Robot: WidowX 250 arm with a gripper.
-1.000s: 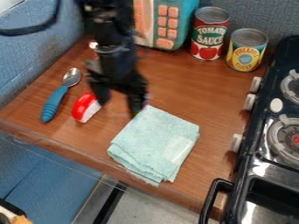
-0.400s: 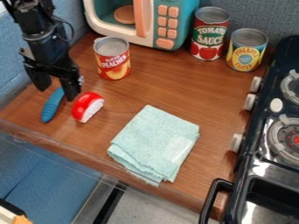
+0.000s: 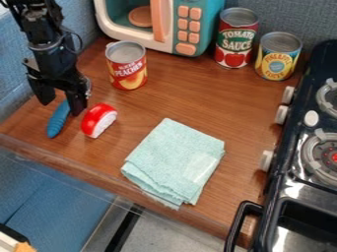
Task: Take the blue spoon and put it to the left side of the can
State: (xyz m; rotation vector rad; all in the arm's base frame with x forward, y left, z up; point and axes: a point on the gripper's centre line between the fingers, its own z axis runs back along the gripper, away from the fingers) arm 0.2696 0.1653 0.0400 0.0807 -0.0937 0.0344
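At the left of the frame, the blue spoon [image 3: 58,119] is lying on the counter [image 3: 178,93], its handle slanting down toward the lower left. The tool [image 3: 61,102] is hanging over its upper part, fingers standing apart, partly hiding it. Just right of the handle, a red-and-white toy [image 3: 98,120] is resting. Farther right and up, the left can [image 3: 127,66] is standing before the microwave [image 3: 161,43]. A folded cloth [image 3: 174,160] is lying near the center. The red can [image 3: 237,39] and yellow can [image 3: 278,58] are standing upper right, and the stove [image 3: 287,167] is filling the right edge.
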